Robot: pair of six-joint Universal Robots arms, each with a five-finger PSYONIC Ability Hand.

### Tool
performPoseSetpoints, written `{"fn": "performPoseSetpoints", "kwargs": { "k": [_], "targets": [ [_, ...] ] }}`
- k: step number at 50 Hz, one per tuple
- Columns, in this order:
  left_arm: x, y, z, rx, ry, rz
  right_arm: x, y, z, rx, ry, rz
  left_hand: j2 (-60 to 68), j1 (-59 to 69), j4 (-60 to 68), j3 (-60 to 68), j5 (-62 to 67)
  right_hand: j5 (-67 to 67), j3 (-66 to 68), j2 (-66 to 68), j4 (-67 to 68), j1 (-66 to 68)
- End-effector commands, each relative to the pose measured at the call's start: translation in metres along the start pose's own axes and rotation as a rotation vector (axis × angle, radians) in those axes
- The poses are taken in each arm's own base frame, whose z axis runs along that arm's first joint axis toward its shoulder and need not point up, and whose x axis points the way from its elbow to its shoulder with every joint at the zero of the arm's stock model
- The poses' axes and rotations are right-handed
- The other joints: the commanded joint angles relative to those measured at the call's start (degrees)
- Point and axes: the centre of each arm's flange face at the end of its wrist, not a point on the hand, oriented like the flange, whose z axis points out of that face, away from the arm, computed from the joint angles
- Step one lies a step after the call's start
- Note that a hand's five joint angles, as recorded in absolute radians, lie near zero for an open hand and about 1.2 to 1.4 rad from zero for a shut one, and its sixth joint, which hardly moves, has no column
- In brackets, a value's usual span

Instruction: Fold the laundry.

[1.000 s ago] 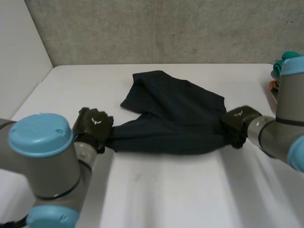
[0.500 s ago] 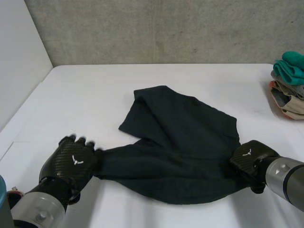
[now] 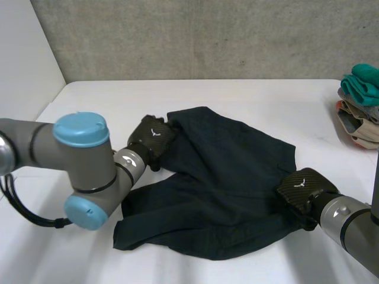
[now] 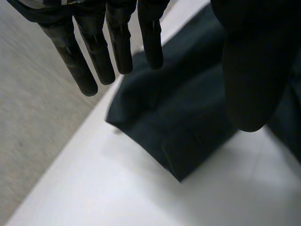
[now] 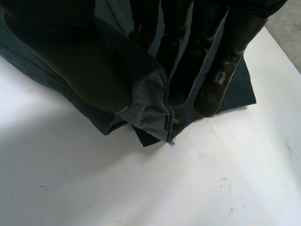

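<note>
Left hand (image 3: 153, 137) has let go of the cloth's (image 3: 225, 171) near-left corner, which now lies on the worktop (image 3: 237, 97). The hand has moved to the far-left corner, fingers (image 4: 94, 52) straight and apart, holding nothing. Right hand (image 3: 303, 188) stays clamped on the right edge. The cloth lies mid-worktop, unfolded; a regrasp appears due.

The cloth (image 3: 225, 177) is dark, matt woven fabric, softly creased. Its hem, pinched in the right hand (image 3: 303, 190), shows a paler, grainy weave. That hand and the left hand (image 3: 153, 139) have carbon-weave shells with a slight sheen. The table (image 3: 106, 100) is smooth, matt white. At twelve o'clock the wall (image 3: 207, 35) is rough concrete. At three o'clock lies a pile (image 3: 358, 100) of soft fabrics.
</note>
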Motion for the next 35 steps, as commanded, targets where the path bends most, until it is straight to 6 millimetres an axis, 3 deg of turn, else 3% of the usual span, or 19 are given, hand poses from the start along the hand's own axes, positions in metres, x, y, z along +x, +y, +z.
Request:
{"fn": "performPoseSetpoints", "kwargs": {
  "k": [1,9,14,22,29,35],
  "targets": [
    [0.004,0.025,0.021,-0.067,0.02,-0.011,-0.003,0.002,0.002,0.001,-0.005,0.0,9.73,9.81,9.38,9.75,9.32,13.67,12.06,12.32,11.87,22.89],
    [0.008,0.034,0.03,-0.076,0.024,-0.012,0.0,0.003,0.003,0.0,0.005,0.006,32.26,32.34,31.91,32.27,31.85,13.67,12.06,12.32,11.87,22.89],
    [0.008,0.037,0.031,-0.09,0.011,-0.014,0.001,0.003,0.004,0.001,0.009,0.008,54.59,54.67,54.24,54.61,54.18,13.67,12.06,12.32,11.87,22.89],
    [-0.005,0.04,0.026,-0.167,-0.112,-0.001,0.002,0.003,0.004,0.009,0.016,0.008,54.64,54.72,54.29,54.65,54.22,13.67,12.06,12.32,11.87,22.89],
    [-0.018,0.039,0.007,-0.259,-0.248,0.007,-0.001,0.001,0.004,0.022,0.014,0.021,54.64,54.72,54.29,54.65,54.22,13.67,12.06,12.32,11.87,22.89],
    [-0.013,0.038,0.002,-0.265,-0.238,0.009,-0.002,0.002,0.004,0.021,0.01,0.022,54.64,54.72,54.29,54.65,54.22,13.67,12.06,12.32,11.87,22.89]
  ]
}}
